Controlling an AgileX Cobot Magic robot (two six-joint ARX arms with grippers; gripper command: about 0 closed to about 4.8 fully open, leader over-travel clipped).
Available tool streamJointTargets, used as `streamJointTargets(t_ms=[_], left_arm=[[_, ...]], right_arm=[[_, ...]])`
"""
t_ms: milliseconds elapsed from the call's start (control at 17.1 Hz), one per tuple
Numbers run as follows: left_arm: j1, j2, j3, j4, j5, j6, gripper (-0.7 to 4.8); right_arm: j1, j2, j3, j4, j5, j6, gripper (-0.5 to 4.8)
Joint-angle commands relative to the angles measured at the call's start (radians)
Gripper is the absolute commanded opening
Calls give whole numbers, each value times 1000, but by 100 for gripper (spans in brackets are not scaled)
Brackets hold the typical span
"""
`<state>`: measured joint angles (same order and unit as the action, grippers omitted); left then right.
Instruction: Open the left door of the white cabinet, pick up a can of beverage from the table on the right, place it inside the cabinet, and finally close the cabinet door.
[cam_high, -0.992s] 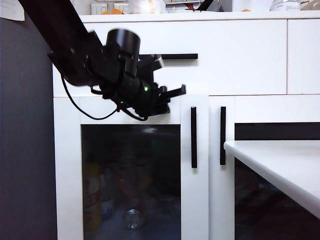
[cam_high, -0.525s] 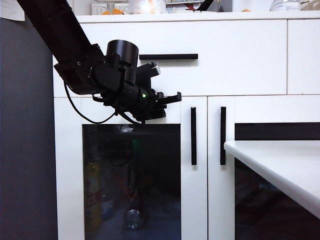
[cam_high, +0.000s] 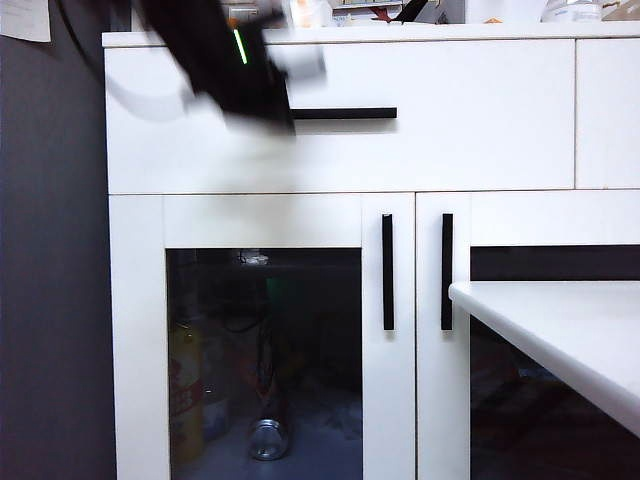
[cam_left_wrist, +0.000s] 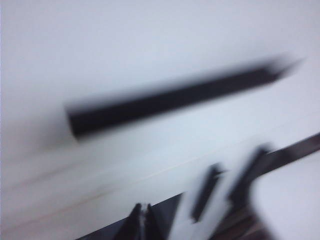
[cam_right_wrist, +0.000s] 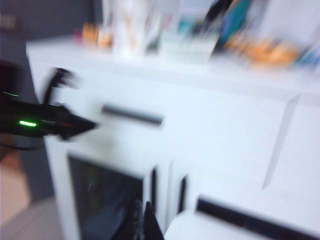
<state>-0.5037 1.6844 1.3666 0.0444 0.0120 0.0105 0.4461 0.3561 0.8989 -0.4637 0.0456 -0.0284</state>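
Large white cabinet (cam_high: 340, 150): wide drawer above two dark-glass doors. White-framed left door (cam_high: 265, 335) shut, flush, vertical black handle at its right edge. Small can (cam_high: 268, 438) upright inside, behind glass. White bench (cam_high: 560, 330) lower right.

Left gripper (cam_high: 285, 115) blurred before drawer, jaws closed. Right gripper (cam_right_wrist: 142, 220) jaws closed.

You face home-style kitchen corner: white cabinet (cam_high: 480, 130) with glass doors, stored bottles behind left door (cam_high: 265, 340), cluttered containers on top, white table (cam_high: 570, 340) alongside.

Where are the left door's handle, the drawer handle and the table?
left door handle (cam_high: 387, 272), exterior view, middle of bar.
drawer handle (cam_high: 345, 113), exterior view, middle of bar.
table (cam_high: 560, 320), exterior view, bare top.
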Motion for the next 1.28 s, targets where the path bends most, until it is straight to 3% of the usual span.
streamJointTargets(t_ms=[58,292,467,584,934,1168,1284], left_arm=[[2,-218,3,-169,10,37,-6],[26,-620,3,-459,14,72,-6],[25,-828,-3,-687,21,93,-6],[25,-956,-54,-760,65,86,-6],[25,-1392,-439,-685,89,-19,-6],[25,-1530,-715,-516,142,-87,-6],[24,-1526,-896,-392,203,-166,-6]], right_arm=[[-10,-93,73,-115,11,-14,-6],[-4,-130,273,-362,58,-27,-6],[-5,-143,272,-435,-36,62,-6],[-5,-164,216,-430,-92,87,-6],[-6,-261,-92,-242,-165,177,-5],[-5,-266,-327,-20,-187,186,-5],[-5,-267,-459,104,-175,187,-5]])
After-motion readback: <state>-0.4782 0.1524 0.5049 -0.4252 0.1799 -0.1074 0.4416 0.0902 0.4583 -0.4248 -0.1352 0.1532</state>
